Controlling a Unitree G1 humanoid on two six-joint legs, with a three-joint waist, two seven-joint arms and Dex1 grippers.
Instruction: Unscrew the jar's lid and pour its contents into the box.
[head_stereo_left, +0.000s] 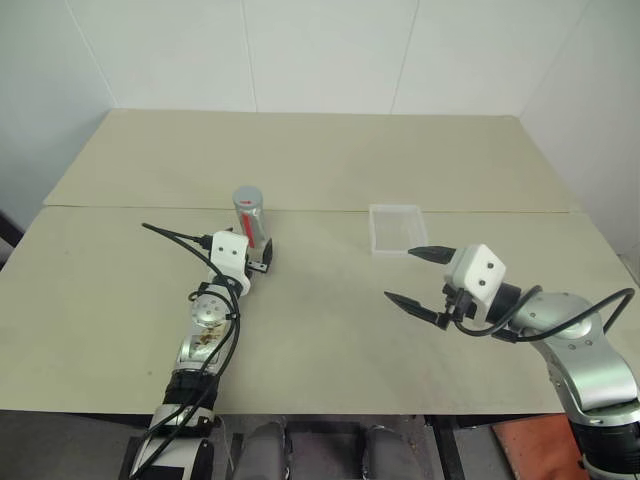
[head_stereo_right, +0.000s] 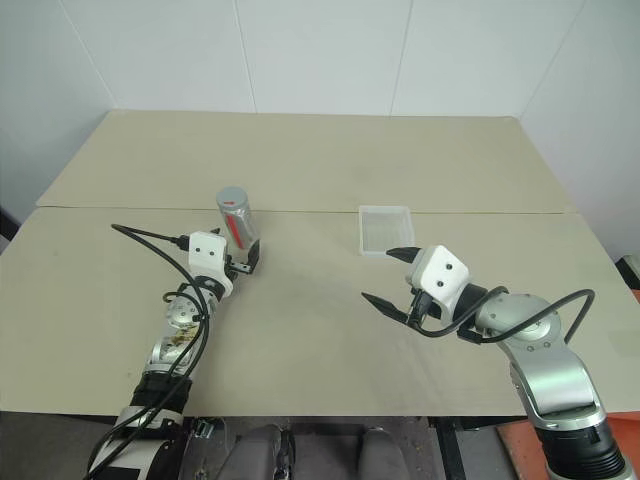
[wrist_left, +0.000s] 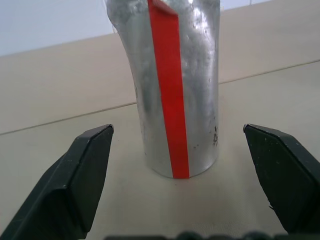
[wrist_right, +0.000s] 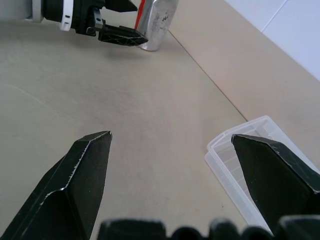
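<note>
The left gripper (wrist_left: 177, 150) is spread wide with one finger on each side of the upright jar (head_stereo_left: 248, 214), not touching it. The right gripper (head_stereo_left: 417, 275) hangs over the table (head_stereo_left: 320, 160), also spread and empty, just beside the clear box (head_stereo_left: 396, 228), well apart from the jar

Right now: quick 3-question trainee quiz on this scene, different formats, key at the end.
1. True or false: the left gripper is shut on the jar.
2. The jar stands: A) upright on the table, B) tipped over, C) inside the box.
3. Fill in: the stripe on the jar's side is ____.

Key: 1 false, its open fingers flank the jar without closing. 2 A. 3 red.
</note>
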